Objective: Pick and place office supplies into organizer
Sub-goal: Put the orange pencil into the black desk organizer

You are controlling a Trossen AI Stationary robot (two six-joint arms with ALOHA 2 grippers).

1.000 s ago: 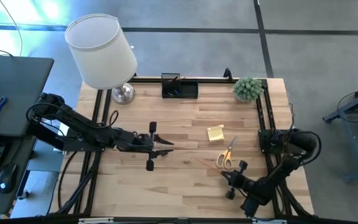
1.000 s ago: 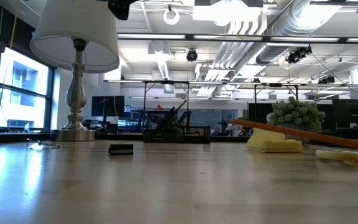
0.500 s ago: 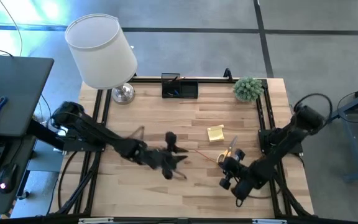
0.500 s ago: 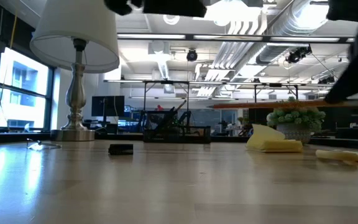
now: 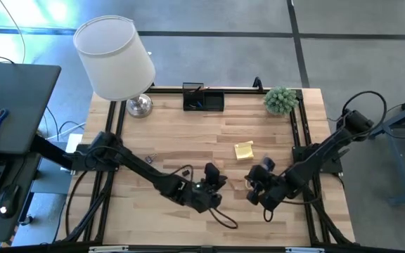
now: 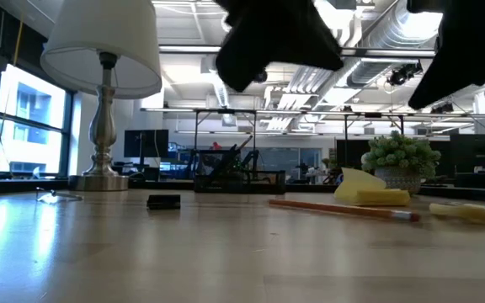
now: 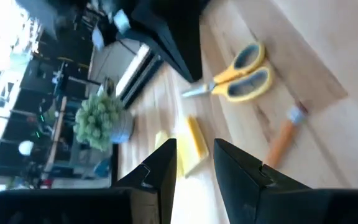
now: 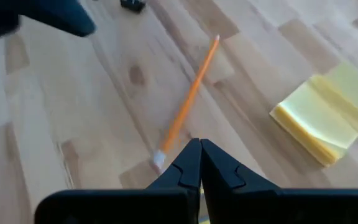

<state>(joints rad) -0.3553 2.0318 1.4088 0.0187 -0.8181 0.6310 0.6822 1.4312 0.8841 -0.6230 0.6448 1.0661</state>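
A wooden pencil point(image 6: 343, 208) lies flat on the table. In the right wrist view the pencil point(image 8: 190, 93) points away from my right gripper point(image 8: 199, 148), which is shut and hangs above its eraser end point(image 8: 158, 159) without touching it. My left gripper point(image 7: 194, 155) is open and hovers above the table's middle, facing the orange-handled scissors point(image 7: 238, 74), the yellow sticky-note pad point(image 7: 191, 142) and the pencil's eraser end point(image 7: 284, 134). In the high view the left gripper point(image 5: 213, 186) and right gripper point(image 5: 259, 184) face each other. The black organizer point(image 5: 203, 98) stands at the far edge. The sticky pad point(image 5: 244, 150) lies flat.
A white-shaded lamp point(image 5: 114, 56) stands at the far left corner and a small green plant point(image 5: 281, 100) at the far right. A small black clip point(image 6: 163, 201) and a metal clip point(image 6: 57, 195) lie on the left half. A cable loop point(image 5: 223, 216) hangs near the left gripper.
My left gripper has swept toward the table's right and near edge, ending close to the right gripper. My right gripper has drifted toward the far edge. The pencil was tilted with one end up, then lifted level above the table, and now lies flat on the wood.
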